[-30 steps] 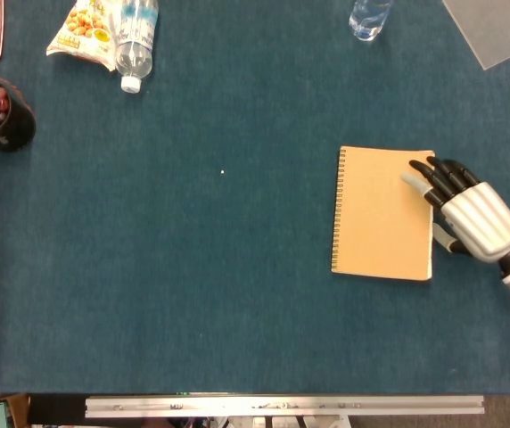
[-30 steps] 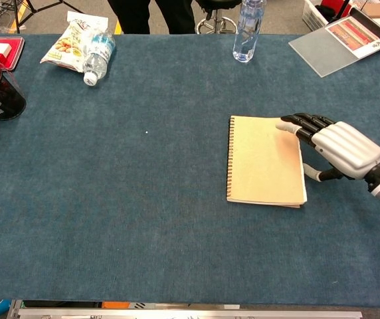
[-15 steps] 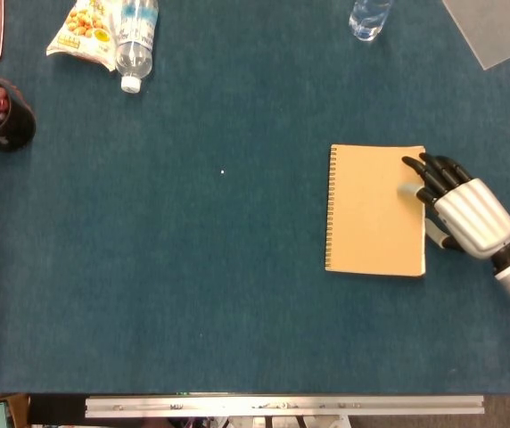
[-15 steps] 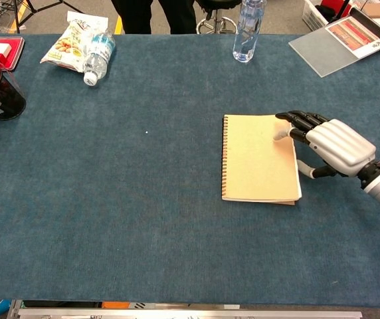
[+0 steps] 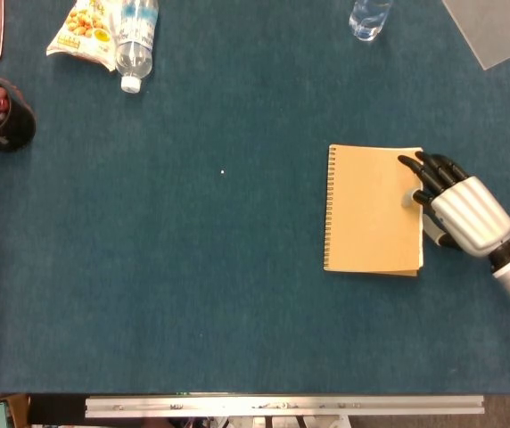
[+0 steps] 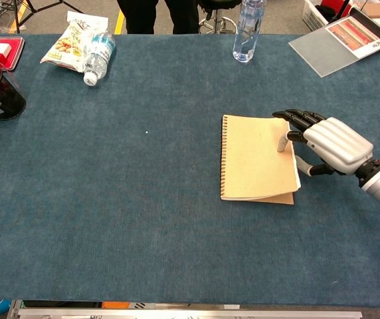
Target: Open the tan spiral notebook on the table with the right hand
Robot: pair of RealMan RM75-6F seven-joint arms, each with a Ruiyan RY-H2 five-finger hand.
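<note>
A dark blue felt table point(image 5: 193, 294) fills both camera views. At its far left edge sits a red box point(image 6: 2, 51), and just in front of it a black cup point(image 6: 0, 97) holding dark red fruit. Further right along the back lie a snack bag point(image 6: 70, 41) printed with nuts and, touching its right side, a clear water bottle point(image 6: 97, 58) on its side with the white cap toward the front. A tiny white speck point(image 5: 222, 172) lies alone on the felt near the middle.

Right of centre at the back stands a second, upright clear bottle point(image 6: 249, 30). In front of it, on the right half of the table, lies the tan notebook point(image 5: 371, 210) with its wire spiral along the left edge. In the chest view the cover point(image 6: 256, 159) is lifted slightly at the right edge, so that a sliver of the pages below shows at the near right corner.

The right hand point(image 5: 456, 209) reaches in from the right edge of the table, silver-backed with black fingers point(image 6: 296, 119) that curl over the notebook's right edge near its far corner. A pale fingertip point(image 6: 282, 143) presses on the cover there. Whether the cover is pinched or only touched cannot be told from either view.

At the far right corner lies a grey plastic sheet point(image 6: 339, 40) with a red and white picture on it. The left hand is out of sight.
</note>
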